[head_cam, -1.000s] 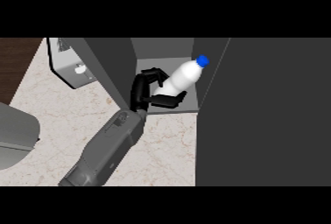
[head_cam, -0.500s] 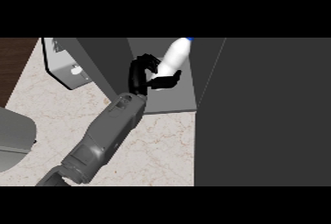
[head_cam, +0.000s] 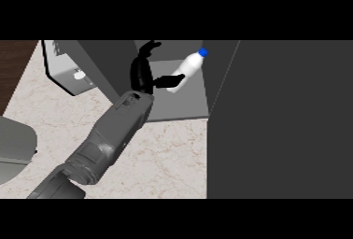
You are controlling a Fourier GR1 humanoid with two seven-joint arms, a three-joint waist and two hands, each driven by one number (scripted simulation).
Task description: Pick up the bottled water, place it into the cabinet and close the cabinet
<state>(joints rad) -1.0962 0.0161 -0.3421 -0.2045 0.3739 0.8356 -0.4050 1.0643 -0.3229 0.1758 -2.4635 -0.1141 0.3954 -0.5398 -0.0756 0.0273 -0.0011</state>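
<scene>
The bottled water (head_cam: pixel 191 69), white with a blue cap, leans tilted inside the open cabinet (head_cam: pixel 179 109), cap toward the upper right. My left hand (head_cam: pixel 142 70) is in the cabinet just left of the bottle. Its fingers point straight up, away from the bottle, and only the thumb (head_cam: pixel 169 81) touches the bottle's lower part. The grey forearm (head_cam: pixel 110 135) runs in from the lower left. The right hand does not show.
A large dark cabinet door panel (head_cam: pixel 289 116) fills the right side. A lighter grey panel with a small knob (head_cam: pixel 74 73) stands at the upper left. A grey rounded object (head_cam: pixel 14 149) sits at the left edge on the marble counter (head_cam: pixel 172 154).
The fingers, curled round the bottle before, have straightened off it. The bottle now lies deeper in the cabinet, lower and more tilted than half a second ago.
</scene>
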